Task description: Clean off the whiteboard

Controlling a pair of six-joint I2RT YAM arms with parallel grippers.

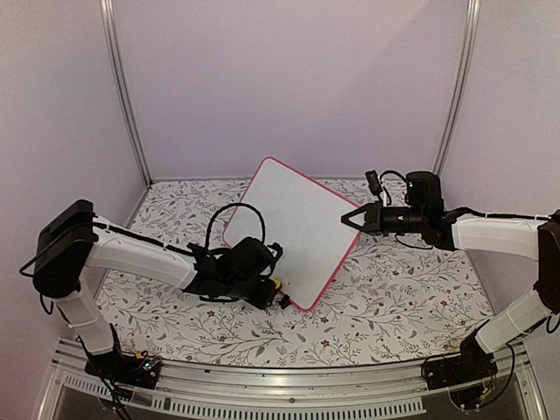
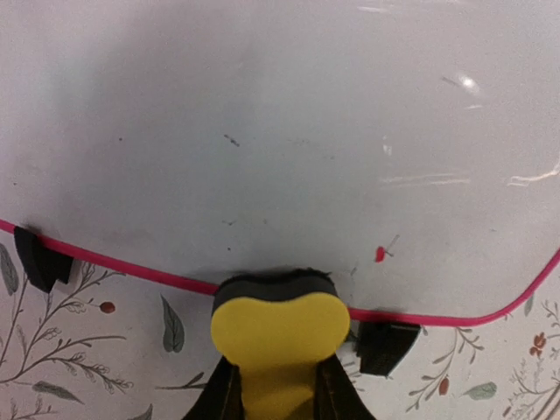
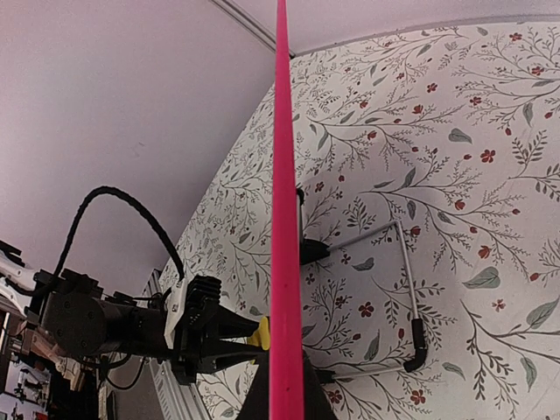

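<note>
The whiteboard (image 1: 293,223) stands tilted on its wire stand, its pink-red frame running down the middle of the right wrist view as an edge (image 3: 282,175). My right gripper (image 1: 352,219) is shut on the board's right edge (image 3: 284,398). My left gripper (image 1: 269,293) is shut on a yellow eraser (image 2: 278,328), whose black felt presses against the board's lower frame. The board face (image 2: 280,131) is almost bare, with one small red mark (image 2: 379,254) near the bottom edge. Two black clip feet (image 2: 42,260) (image 2: 385,346) sit under the frame.
A floral cloth (image 1: 394,297) covers the table. The board's wire stand (image 3: 407,289) rests on it behind the board. Aluminium posts (image 1: 122,96) and pale walls close in the back and sides. The left arm's cable (image 1: 229,214) loops beside the board.
</note>
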